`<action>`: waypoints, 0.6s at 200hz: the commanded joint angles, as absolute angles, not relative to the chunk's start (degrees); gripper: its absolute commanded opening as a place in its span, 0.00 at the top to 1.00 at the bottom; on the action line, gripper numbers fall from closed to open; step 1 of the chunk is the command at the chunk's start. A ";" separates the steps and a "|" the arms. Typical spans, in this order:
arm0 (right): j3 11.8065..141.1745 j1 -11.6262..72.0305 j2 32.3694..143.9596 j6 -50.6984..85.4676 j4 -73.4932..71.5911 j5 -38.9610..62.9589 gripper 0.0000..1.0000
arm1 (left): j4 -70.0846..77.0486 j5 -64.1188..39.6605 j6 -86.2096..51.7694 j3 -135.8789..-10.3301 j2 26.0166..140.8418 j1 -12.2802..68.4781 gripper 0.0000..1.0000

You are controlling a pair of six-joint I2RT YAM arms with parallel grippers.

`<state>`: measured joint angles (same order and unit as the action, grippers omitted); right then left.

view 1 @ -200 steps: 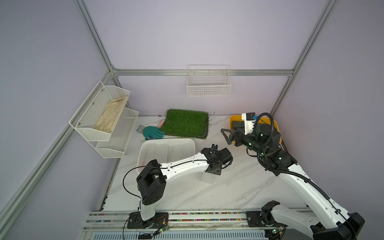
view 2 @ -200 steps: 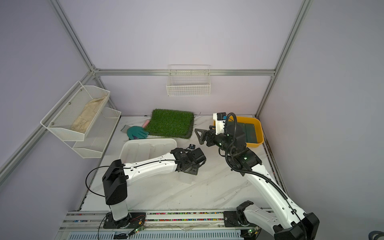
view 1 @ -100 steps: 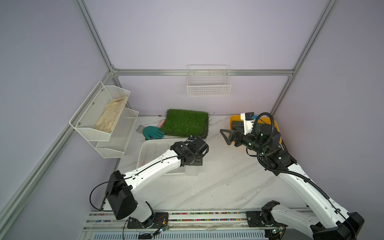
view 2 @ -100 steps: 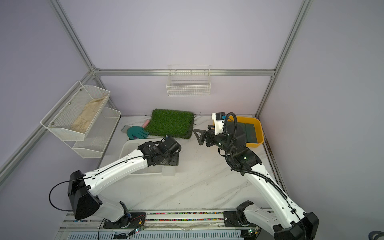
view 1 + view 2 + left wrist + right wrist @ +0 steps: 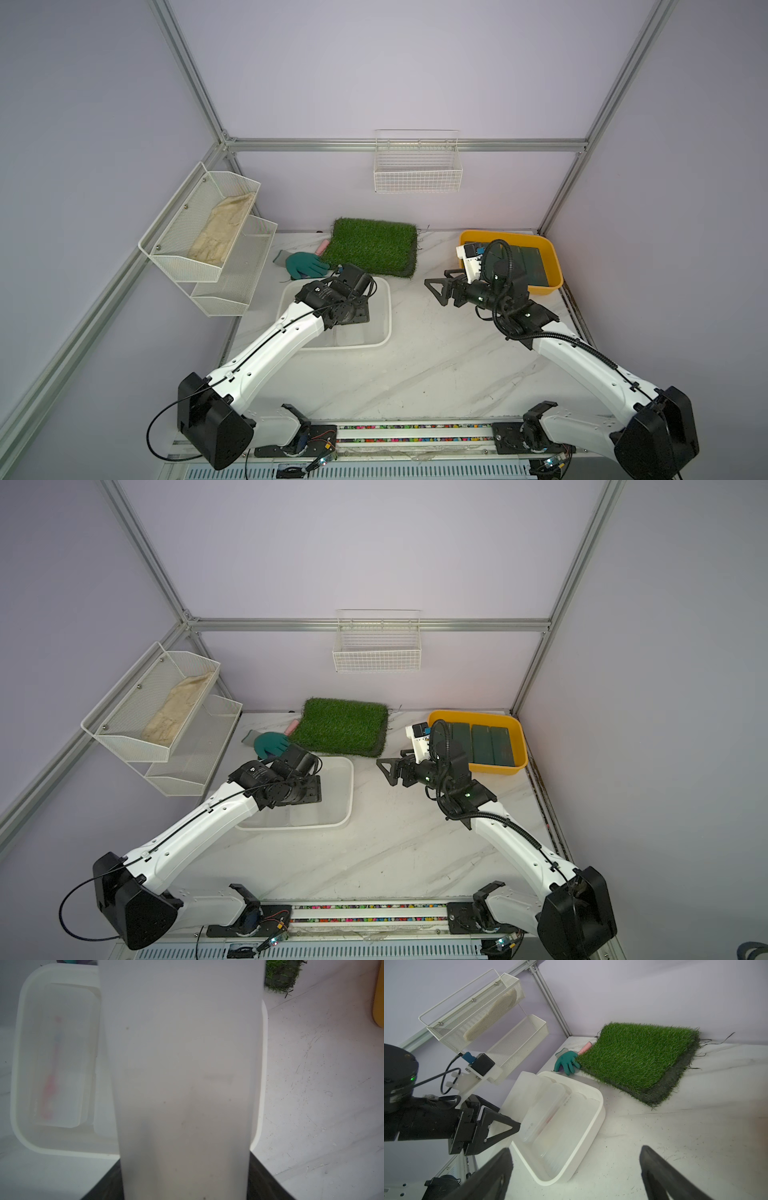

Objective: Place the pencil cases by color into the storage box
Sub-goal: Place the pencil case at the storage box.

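My left gripper [image 5: 352, 316] is shut on a frosted white pencil case [image 5: 182, 1064] and holds it tilted over the white storage box [image 5: 388, 307]. The right wrist view shows that case [image 5: 544, 1109] leaning into the box [image 5: 598, 1118] on top of other frosted cases. Another frosted case [image 5: 60, 1064] with a pink pen inside lies flat in the box. Several dark green cases [image 5: 482, 744] lie side by side in the yellow box [image 5: 520, 746]. My right gripper [image 5: 434, 291] hangs open and empty above the table between the two boxes.
A green grass mat [image 5: 374, 245] lies at the back, with a teal glove [image 5: 305, 264] and a pink object [image 5: 322, 247] beside it. A two-tier mesh shelf [image 5: 208, 232] juts from the left wall. A wire basket [image 5: 417, 166] hangs on the rear wall.
My left arm has swung left from mid-table to over the white box, carrying the frosted case. The right arm has moved lower and a little to the left.
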<state>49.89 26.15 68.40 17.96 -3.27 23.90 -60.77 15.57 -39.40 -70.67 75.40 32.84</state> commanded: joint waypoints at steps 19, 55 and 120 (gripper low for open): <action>47.87 29.05 71.22 17.51 -11.09 24.93 0.04 | -58.79 14.15 -34.28 -68.42 75.22 29.93 0.40; 45.30 31.11 72.59 17.12 -14.42 23.48 0.04 | -55.10 11.58 -31.91 -66.67 76.59 27.06 0.40; 40.90 31.38 73.13 17.34 -19.15 23.90 0.04 | -51.25 9.46 -28.31 -67.67 85.49 24.18 0.39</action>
